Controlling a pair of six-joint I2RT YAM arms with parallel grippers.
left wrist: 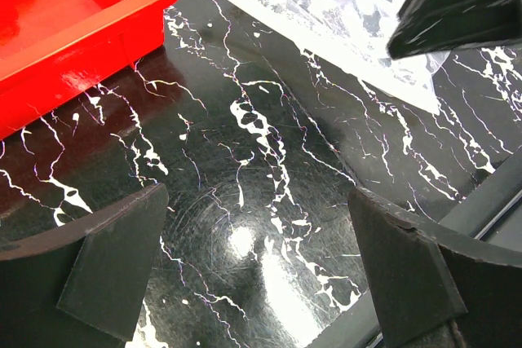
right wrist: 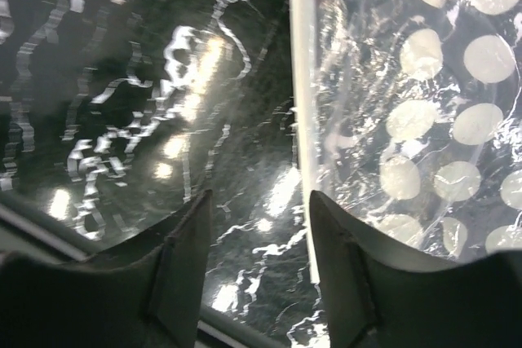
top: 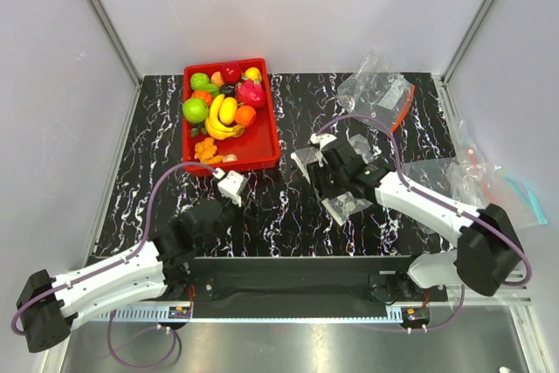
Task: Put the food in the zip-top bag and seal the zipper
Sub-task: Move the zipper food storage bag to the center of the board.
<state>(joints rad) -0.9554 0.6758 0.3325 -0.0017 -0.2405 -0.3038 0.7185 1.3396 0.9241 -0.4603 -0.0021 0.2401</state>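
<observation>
Two dark fingers of my right tool are standing apart and holding nothing, with the black worktop showing between them. One zip-top bag with white dots is lying flat just beside one finger. Its whitish zipper is running along the edge, and I cannot tell if it is pressed shut. My left tool is gaping wide over the worktop near one red tray. All the food is sitting in that tray: one banana bunch, one orange, one big green apple, and more piled up and hard to count. From above, my right arm is hiding much of the bag.
</observation>
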